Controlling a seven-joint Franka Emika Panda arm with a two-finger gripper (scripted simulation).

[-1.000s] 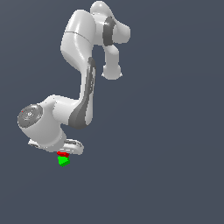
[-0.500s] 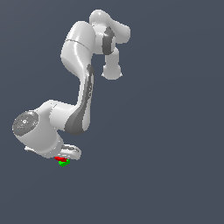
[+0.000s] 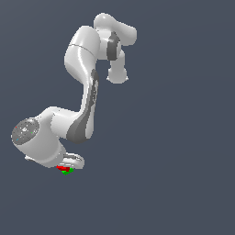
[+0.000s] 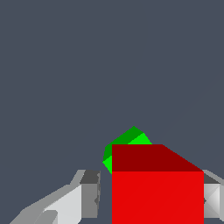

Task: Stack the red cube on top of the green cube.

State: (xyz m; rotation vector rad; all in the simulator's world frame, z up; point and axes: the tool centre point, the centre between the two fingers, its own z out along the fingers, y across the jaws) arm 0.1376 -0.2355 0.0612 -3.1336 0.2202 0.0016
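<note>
In the wrist view the red cube (image 4: 157, 197) sits between the fingers of my gripper (image 4: 151, 199). One finger (image 4: 89, 192) stands a small gap away from the cube, and the other finger (image 4: 212, 199) is right at its opposite side. The green cube (image 4: 131, 139) peeks out from beneath the red cube, turned at an angle. In the exterior view the gripper (image 3: 68, 165) is low, and the red cube (image 3: 61, 168) lies directly on top of the green cube (image 3: 67, 172). Both cubes are partly hidden by the hand.
The arm's links and base (image 3: 87, 55) rise above and to the exterior view's right of the cubes. Plain dark grey ground (image 3: 174, 174) surrounds them.
The gripper has come down with the red cube onto the green cube. Less of the green cube shows now than a second ago.
</note>
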